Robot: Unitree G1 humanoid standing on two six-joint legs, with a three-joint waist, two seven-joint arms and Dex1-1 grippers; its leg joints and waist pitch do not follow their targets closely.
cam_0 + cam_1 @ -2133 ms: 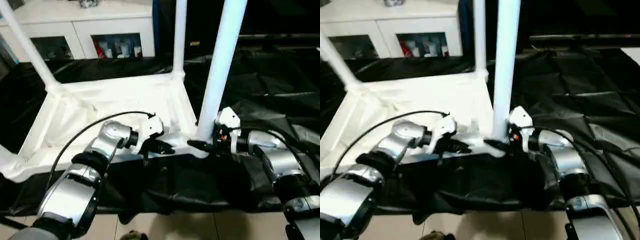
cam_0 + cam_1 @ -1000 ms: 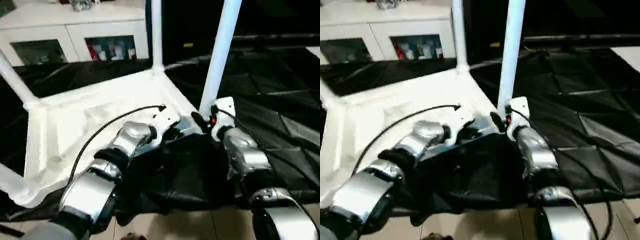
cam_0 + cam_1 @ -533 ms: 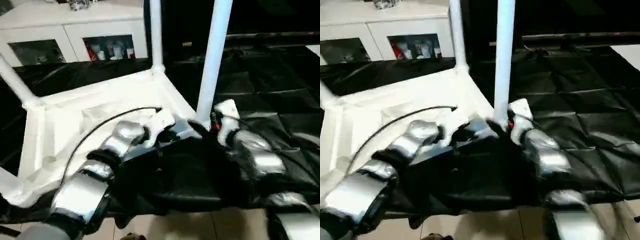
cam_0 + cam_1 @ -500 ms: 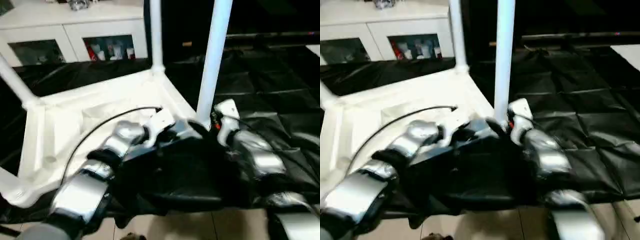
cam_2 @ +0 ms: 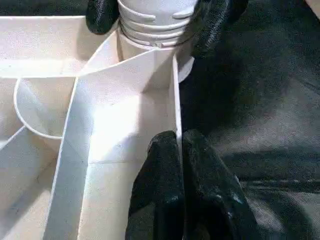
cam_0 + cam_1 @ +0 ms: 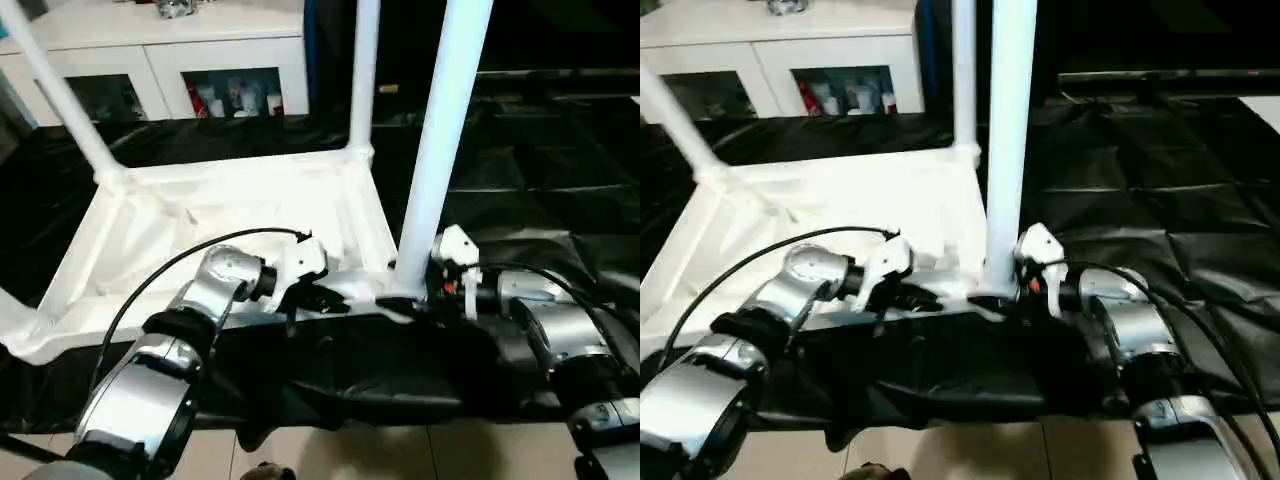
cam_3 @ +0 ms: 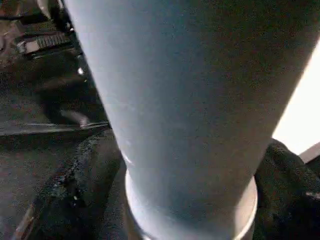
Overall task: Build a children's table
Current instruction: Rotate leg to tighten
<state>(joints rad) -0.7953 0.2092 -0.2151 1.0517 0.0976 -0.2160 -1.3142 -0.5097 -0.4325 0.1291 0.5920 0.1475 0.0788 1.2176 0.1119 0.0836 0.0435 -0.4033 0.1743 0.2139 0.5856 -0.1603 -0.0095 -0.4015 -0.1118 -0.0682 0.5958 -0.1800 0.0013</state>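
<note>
The white tabletop (image 6: 200, 215) lies upside down, ribbed side up, on the black-draped work table. Three white legs stand in its corner sockets: far left (image 6: 55, 85), far right (image 6: 362, 70) and near right (image 6: 440, 150). A fourth leg (image 6: 12, 312) shows at the near left corner. My left gripper (image 6: 322, 297) is shut on the tabletop's thin near rim (image 5: 176, 100), a short way from the near right socket. My right gripper (image 6: 405, 292) is shut on the base of the near right leg (image 7: 190, 100), one black finger (image 7: 82, 190) on each side.
Crumpled black cloth (image 6: 540, 150) covers the work table and hangs over its front edge (image 6: 340, 395). A white cabinet (image 6: 160, 50) with glass doors stands behind. Tiled floor (image 6: 330, 450) shows below. A black cable (image 6: 170, 265) loops over my left forearm.
The whole picture has swung, so the camera moved; the tabletop's near edge lies square across the view again. Both grippers keep the same hold on rim and leg.
</note>
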